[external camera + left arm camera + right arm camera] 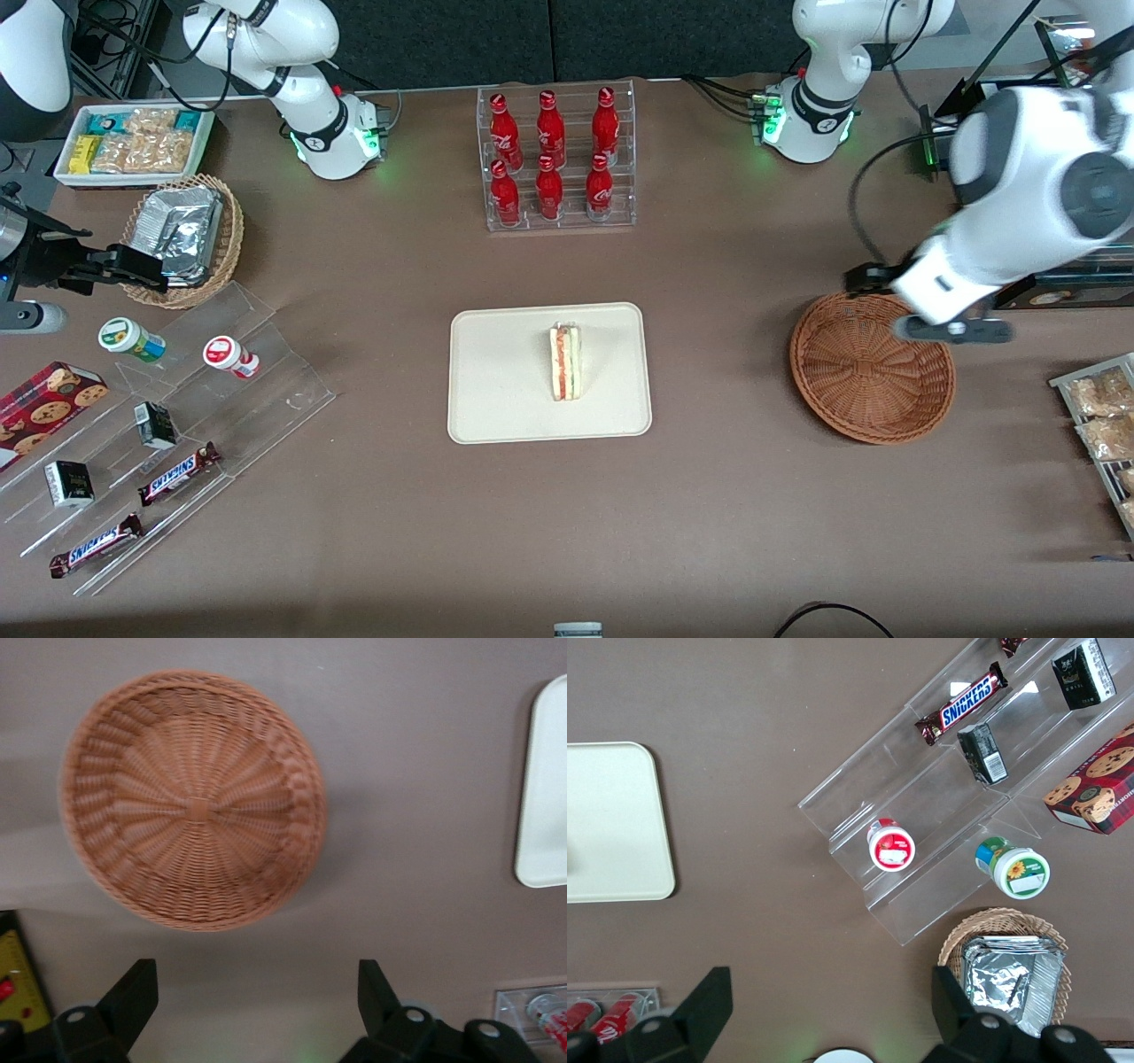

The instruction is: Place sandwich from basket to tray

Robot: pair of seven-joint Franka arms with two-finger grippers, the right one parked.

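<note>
Sandwich: lying on the tray, just off centre toward 3 o'clock, cut edge up, orange-red and green filling showing. Placement looking done.
Tray: sitting mid-table, well apart from the basket, which is at the tray's 3 o'clock in the front view.
Basket: holding nothing; bare weave showing in the left wrist view.
Gripper: hanging over the basket's rim at about 1 o'clock of the basket, toward the working arm's end of the table. Jaws standing wide, gripping nothing; both fingers showing apart, with the table between them.
Why: wide jaws and empty basket are fitting a release already made; arm appearing to be parking clear of the tray, so it is not risking a knock to the sandwich.
Bottles: six red ones in a clear rack at the tray's 12 o'clock, white Coca-Cola style script, not fully readable.
Bars: "SNICKERS" reading on two wrappers on the clear stepped stand, at the tray's 9 o'clock.
Cookie box: red tartan with cookie pictures, text not readable.
</note>
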